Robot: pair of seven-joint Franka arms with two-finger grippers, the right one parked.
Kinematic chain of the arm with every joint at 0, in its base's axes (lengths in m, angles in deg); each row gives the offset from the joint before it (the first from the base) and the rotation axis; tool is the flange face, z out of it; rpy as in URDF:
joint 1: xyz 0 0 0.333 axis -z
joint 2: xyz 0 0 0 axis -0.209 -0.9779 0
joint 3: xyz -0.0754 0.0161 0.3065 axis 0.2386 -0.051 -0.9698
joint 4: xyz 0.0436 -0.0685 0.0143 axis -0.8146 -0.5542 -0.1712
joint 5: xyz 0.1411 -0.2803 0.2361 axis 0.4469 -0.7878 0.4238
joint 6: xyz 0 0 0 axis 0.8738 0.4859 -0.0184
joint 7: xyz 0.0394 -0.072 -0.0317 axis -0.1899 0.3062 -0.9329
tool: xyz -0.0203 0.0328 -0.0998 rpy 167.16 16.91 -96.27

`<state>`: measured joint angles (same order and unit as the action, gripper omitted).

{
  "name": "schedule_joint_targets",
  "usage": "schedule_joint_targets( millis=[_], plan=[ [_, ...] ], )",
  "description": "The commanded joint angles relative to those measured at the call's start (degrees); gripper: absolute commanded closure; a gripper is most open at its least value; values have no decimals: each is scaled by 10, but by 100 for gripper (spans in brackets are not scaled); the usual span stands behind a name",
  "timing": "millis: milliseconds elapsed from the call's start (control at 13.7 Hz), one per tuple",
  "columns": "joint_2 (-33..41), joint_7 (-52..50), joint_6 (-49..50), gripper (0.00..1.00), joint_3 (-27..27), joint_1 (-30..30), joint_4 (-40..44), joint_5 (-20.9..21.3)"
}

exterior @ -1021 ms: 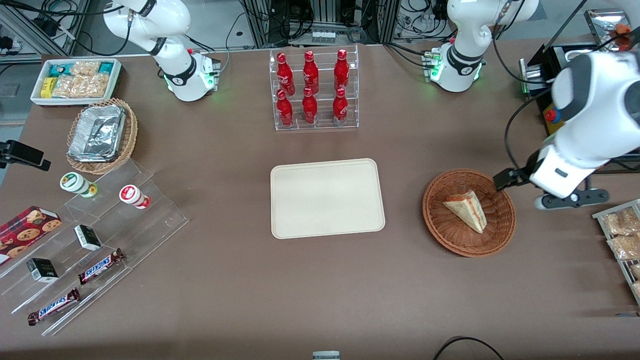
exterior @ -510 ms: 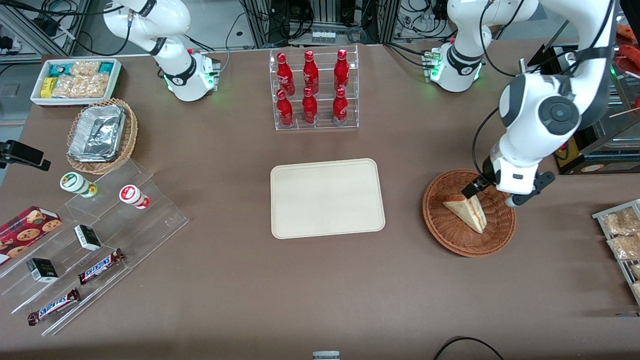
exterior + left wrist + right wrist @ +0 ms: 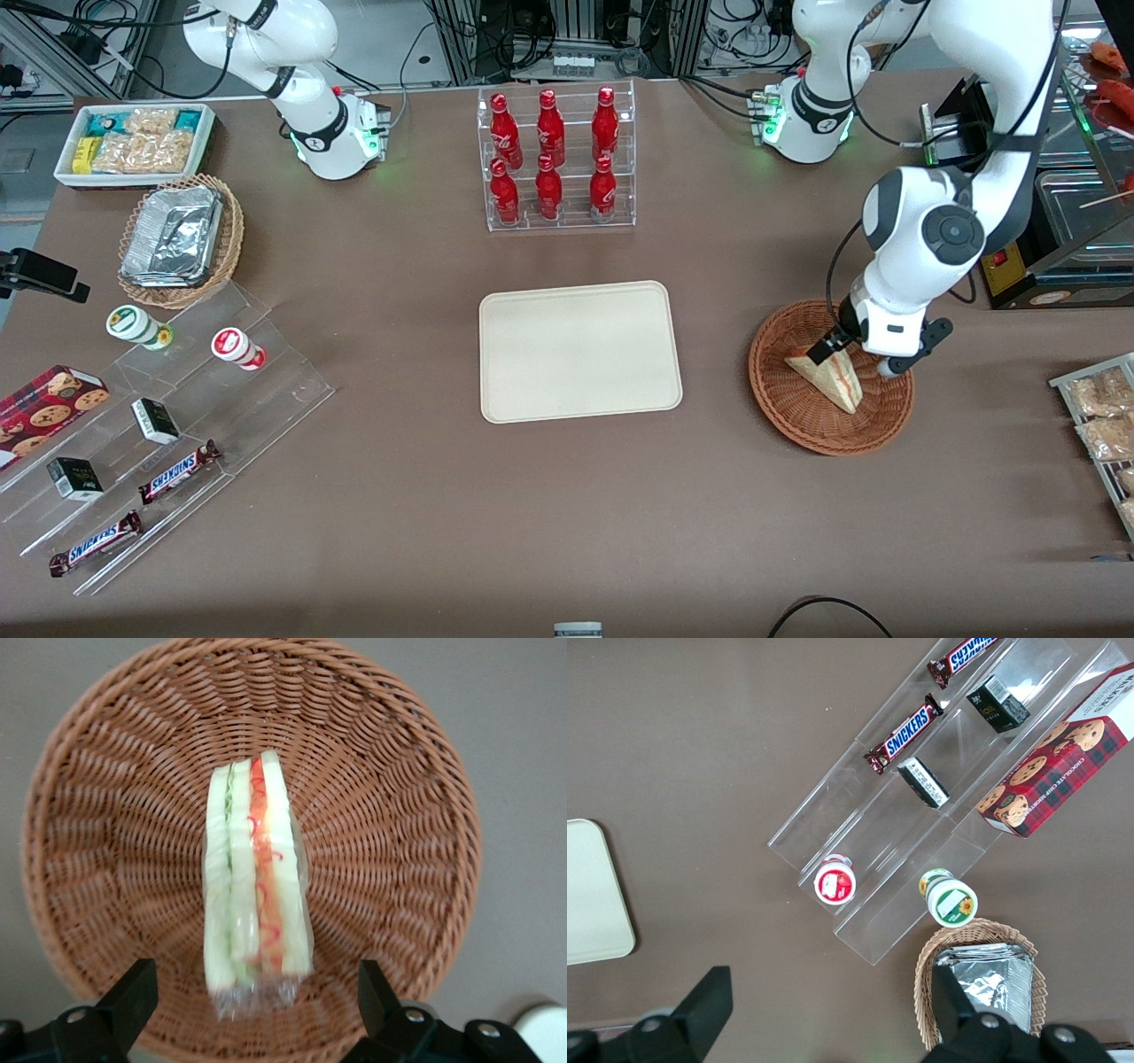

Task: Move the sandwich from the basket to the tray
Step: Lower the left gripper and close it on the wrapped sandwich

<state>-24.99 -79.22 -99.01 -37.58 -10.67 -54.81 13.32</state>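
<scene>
Poised over the basket (image 3: 830, 378), the left arm's gripper (image 3: 257, 1005) hangs with its two fingers (image 3: 130, 997) spread wide, one on each side of the sandwich (image 3: 255, 895) and clear of it, so it holds nothing and touches nothing that can be seen. The sandwich lies inside the basket in a clear wrap, its white bread slices standing on edge with the green and orange-red filling showing between them; in the front view the wedge (image 3: 826, 375) rests in the middle of the basket's bowl, its broad end under the gripper (image 3: 840, 347) and its narrow end nearer the front camera. The step in hand looks like the final approach before the grasp: the fingers are already lined up across the thickness of the sandwich, so the next move probably calls for a short drop into the bowl and a gentle squeeze on the two bread faces, soft enough not to crush the bread or let the slick wrap slip. After that the wedge would need lifting clear of the woven rim and carrying sideways to the tray (image 3: 579, 351), which lies bare on the brown table (image 3: 567, 496), well apart from the basket toward the parked arm's end. A clear rack of red bottles (image 3: 555, 158) stands farther from the front camera than the tray
</scene>
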Motion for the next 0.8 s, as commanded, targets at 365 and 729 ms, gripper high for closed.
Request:
schedule_joint_targets(
  millis=[365, 729],
  plan=[
    [-24, -17, -14, 100, 3, -10, 36, 10],
    [19, -17, 313, 100, 15, 41, 229, 54]
  ],
)
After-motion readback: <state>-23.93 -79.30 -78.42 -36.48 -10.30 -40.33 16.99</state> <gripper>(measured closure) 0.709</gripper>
